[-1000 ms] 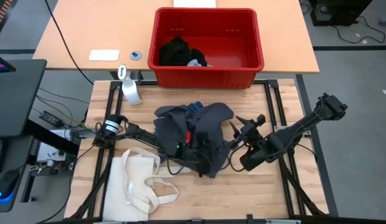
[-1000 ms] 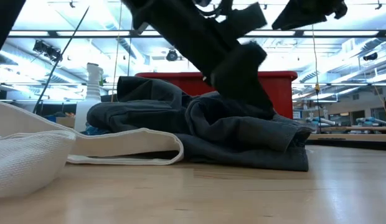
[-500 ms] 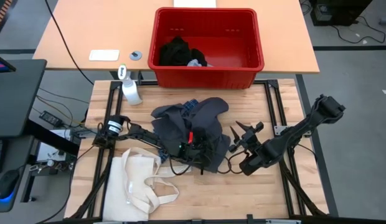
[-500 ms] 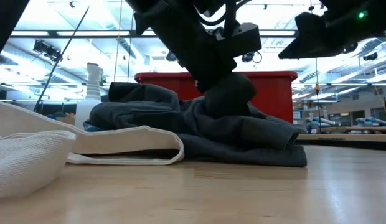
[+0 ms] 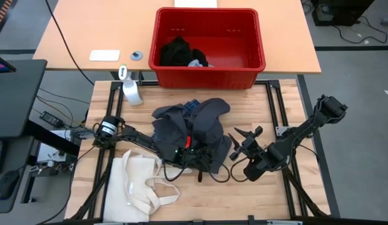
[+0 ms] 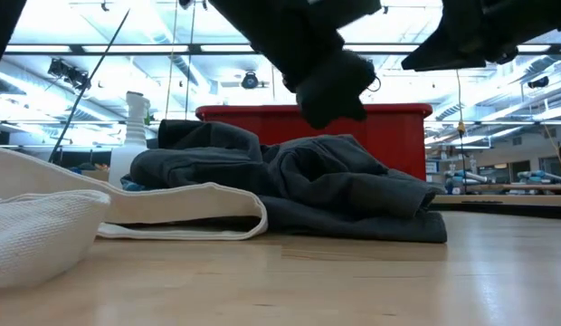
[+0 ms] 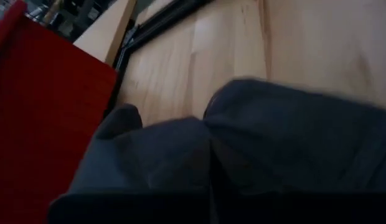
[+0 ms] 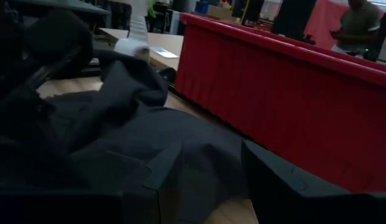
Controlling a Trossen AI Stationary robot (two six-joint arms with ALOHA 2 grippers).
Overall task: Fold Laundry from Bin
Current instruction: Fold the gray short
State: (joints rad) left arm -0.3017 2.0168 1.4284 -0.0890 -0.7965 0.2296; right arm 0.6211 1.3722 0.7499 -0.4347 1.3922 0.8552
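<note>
A dark grey garment (image 5: 181, 128) lies crumpled on the wooden table in front of the red bin (image 5: 260, 37). A bit of blue plaid (image 5: 194, 107) peeks out at the garment's far edge. More laundry, black (image 5: 176, 51), lies inside the bin. My left gripper (image 5: 199, 155) is shut over the garment's near right part and stands above the heap in the low view (image 6: 339, 91). My right gripper (image 5: 245, 135) hovers open beside the garment's right edge, with nothing between its fingers (image 8: 292, 186). My left gripper is shut, and a fold of the grey garment (image 7: 180, 162) runs right up to its fingertips in the left wrist view. Whether it pinches any cloth I cannot tell. It comes slanting down from the table's left. The garment lies slack on the table.
A cream tote bag (image 5: 139, 182) lies at the near left, touching the garment. A white spray bottle (image 5: 131, 92) stands at the far left. My grippers' cables (image 5: 213, 175) hang by the garment's near edge. A person (image 8: 361, 25) sits beyond the bin.
My left gripper dipped into the garment, rose above the heap and has just shut. The garment has bunched up a little toward the bin. My right gripper has sunk and drifted slightly toward the near edge, still open.
</note>
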